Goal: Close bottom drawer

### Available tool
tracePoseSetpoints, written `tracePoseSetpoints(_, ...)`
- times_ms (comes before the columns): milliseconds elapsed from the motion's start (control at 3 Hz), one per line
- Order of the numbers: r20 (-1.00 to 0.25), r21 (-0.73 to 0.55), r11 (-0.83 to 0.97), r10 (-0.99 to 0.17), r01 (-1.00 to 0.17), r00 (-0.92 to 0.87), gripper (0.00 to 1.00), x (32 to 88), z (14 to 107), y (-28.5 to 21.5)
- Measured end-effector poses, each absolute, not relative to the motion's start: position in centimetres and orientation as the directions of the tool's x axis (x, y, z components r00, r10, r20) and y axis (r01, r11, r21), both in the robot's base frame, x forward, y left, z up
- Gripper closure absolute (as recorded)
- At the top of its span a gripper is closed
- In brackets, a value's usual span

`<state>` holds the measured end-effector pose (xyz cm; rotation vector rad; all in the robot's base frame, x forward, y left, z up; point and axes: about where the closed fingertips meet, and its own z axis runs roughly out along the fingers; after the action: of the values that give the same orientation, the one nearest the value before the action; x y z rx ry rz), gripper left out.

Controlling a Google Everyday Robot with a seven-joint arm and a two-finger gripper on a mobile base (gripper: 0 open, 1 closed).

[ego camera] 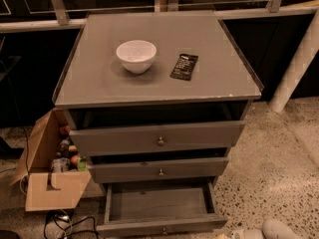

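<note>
The grey cabinet (159, 83) has three drawers, each with a small brass knob. The bottom drawer (159, 205) is pulled far out and its inside is bare. Its slim front panel (164, 226) is at the lower edge of the view. The middle drawer (159, 169) and the top drawer (157, 138) each stand a little way out. A pale rounded part of my gripper (271, 229) shows at the bottom right corner, right of the bottom drawer's front and apart from it.
A white bowl (136, 55) and a black packet (184, 66) lie on the cabinet top. An open cardboard box (52, 183) with bottles stands against the cabinet's left side, with cables (70, 223) below it. A white post (296, 63) leans at the right. The floor is speckled.
</note>
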<state>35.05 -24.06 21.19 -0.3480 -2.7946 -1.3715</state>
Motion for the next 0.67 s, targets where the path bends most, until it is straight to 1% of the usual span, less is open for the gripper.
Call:
tracePoseSetpoints(333, 0.143, 0.786, 0.550, 0.281, 0.282, -0.949, 1.00, 36.2, 18.6, -23.6)
tracePoseSetpoints(667, 0.160, 0.785, 0.530, 0.326, 0.321, -0.932, 1.00, 37.2, 16.8, -23.6)
